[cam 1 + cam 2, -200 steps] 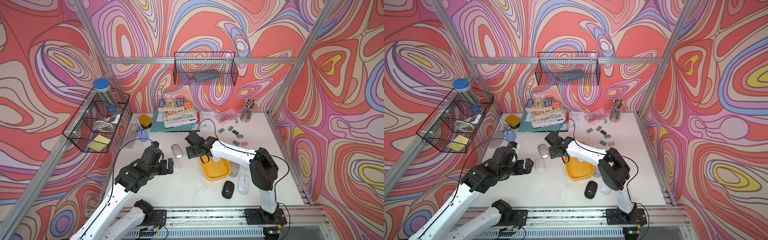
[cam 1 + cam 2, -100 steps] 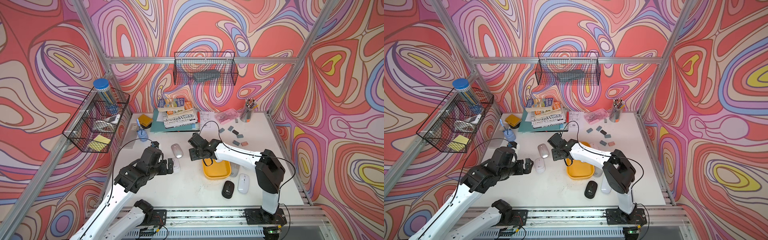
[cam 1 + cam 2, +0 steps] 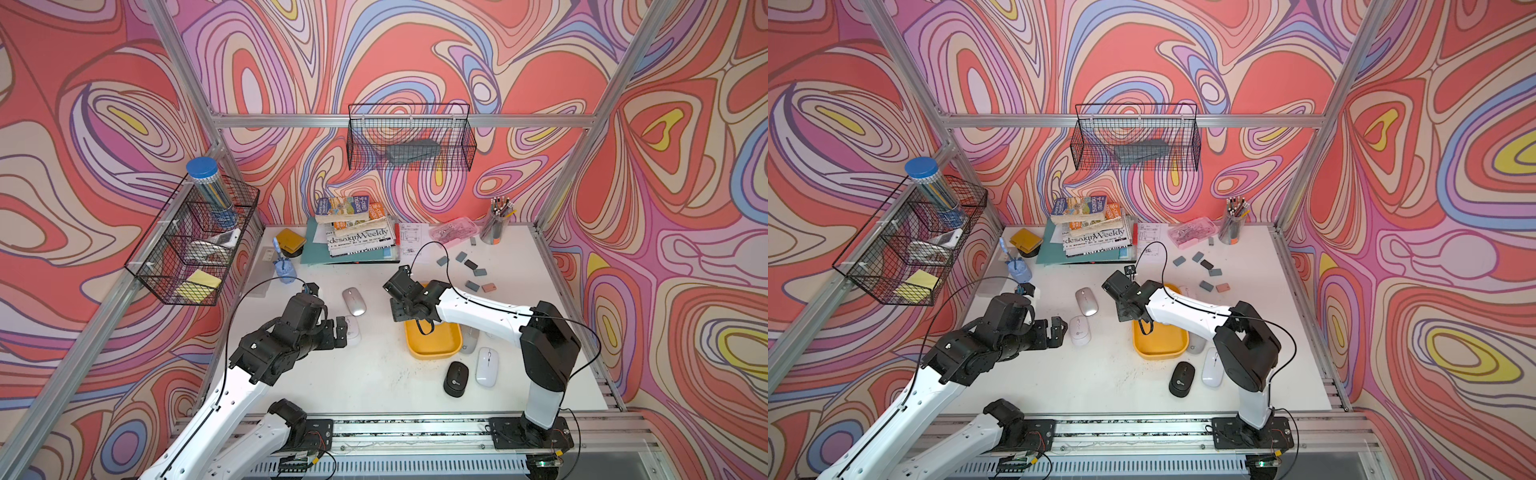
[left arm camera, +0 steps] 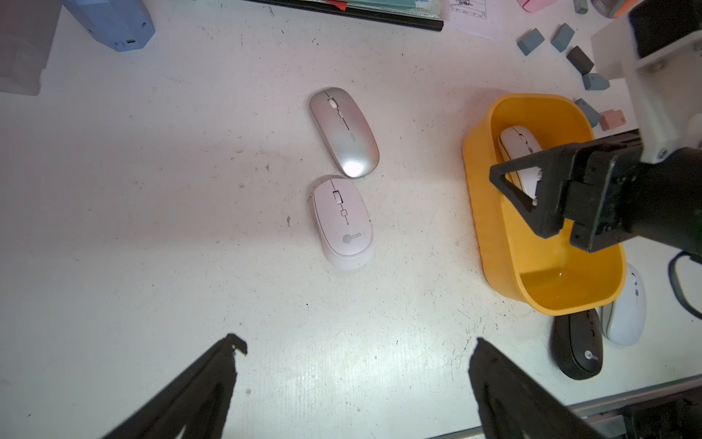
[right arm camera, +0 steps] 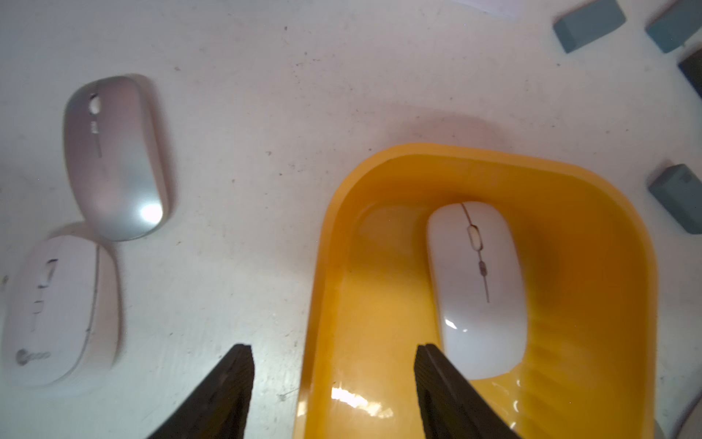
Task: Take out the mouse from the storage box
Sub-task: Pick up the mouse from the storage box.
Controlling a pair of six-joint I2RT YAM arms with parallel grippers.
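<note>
Currently the main risk is alignment. The right end effector [image 5: 332, 353] hovers over the storage box [image 5: 645, 266] wall that faces the silver mouse [image 5: 114, 159]. Its jaws straddle that wall, with one finger over bare tabletop [image 5: 247, 114] and the other over the box interior, at the edge of the mouse [image 5: 478, 285].

- Descending from here would probably pinch the wall rather than the mouse, and the box would drag or tip. I'd shift sideways toward the mouse first.
- The mouse lies flat inside the box at one end, nose close to the end wall. The shell is glossy and low, so an off-centre closure likely squirts it out or shoves it along the floor.
- The jaw gap may be tight for the mouse's width, though I can't judge that reliably. If it is too narrow, a fingertip lands on the shell.

Right end effector: partly spread and holding nothing. Whether the inner finger touches the mouse I can't tell. In the left wrist view it looks above the rim.

Left end effector [image 4: 357, 346]: fully spread and empty. It hovers over the tabletop short of the pale mouse [image 4: 342, 224], which lies just beside the silver mouse, both outside the box.
</note>
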